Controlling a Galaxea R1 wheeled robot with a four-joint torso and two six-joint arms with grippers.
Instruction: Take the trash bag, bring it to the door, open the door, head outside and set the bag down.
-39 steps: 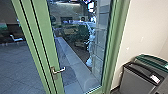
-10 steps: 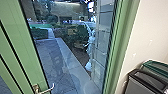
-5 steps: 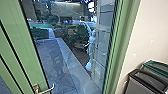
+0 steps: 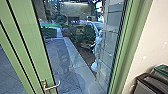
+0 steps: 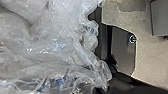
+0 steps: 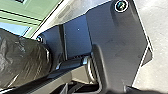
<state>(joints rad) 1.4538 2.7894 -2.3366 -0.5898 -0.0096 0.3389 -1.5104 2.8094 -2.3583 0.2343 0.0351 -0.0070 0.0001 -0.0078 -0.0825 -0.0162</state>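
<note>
From high up, your head view faces down at the green door framing (image 4: 33,45), shared upper left by your right wrist view.

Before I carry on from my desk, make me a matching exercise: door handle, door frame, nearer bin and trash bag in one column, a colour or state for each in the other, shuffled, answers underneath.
Things:
1. Door handle
2. Door frame
3. Nearer bin
4. Trash bag, as the left wrist view shows it

Colours and states:
A. Light green
B. Crumpled, glossy and pale
C. Silvery metal
D. Grey body with a black rim

Right pairs: 1-C, 2-A, 3-D, 4-B
</note>
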